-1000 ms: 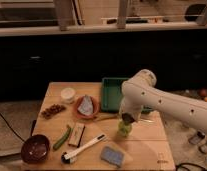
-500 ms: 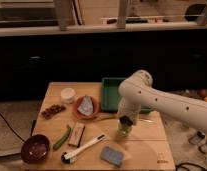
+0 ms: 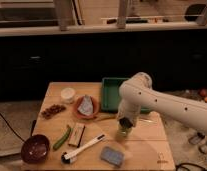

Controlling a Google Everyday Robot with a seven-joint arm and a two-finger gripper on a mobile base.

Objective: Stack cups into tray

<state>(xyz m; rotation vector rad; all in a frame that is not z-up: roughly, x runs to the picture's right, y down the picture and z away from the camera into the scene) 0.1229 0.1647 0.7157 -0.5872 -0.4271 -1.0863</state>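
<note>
My gripper (image 3: 125, 123) hangs from the white arm (image 3: 162, 102) that reaches in from the right. It points down over the right middle of the wooden table (image 3: 147, 145). The gripper's pale green fingers are above the table. The dark green tray (image 3: 111, 93) lies at the table's far edge, just behind the gripper, and the arm partly covers it. The dark grey metal cup is not in view.
An orange plate (image 3: 87, 107) holding a grey object lies left of the tray. A small white cup (image 3: 68, 94) and brown nuts (image 3: 52, 110) are at the far left. A dark red bowl (image 3: 36, 149), green vegetable (image 3: 62, 138), brown block (image 3: 77, 134), white brush (image 3: 83, 148) and blue sponge (image 3: 112, 156) lie at the front.
The arm's upper part has shifted a little to the left. The gripper has stayed over the right middle of the table, slightly lower.
</note>
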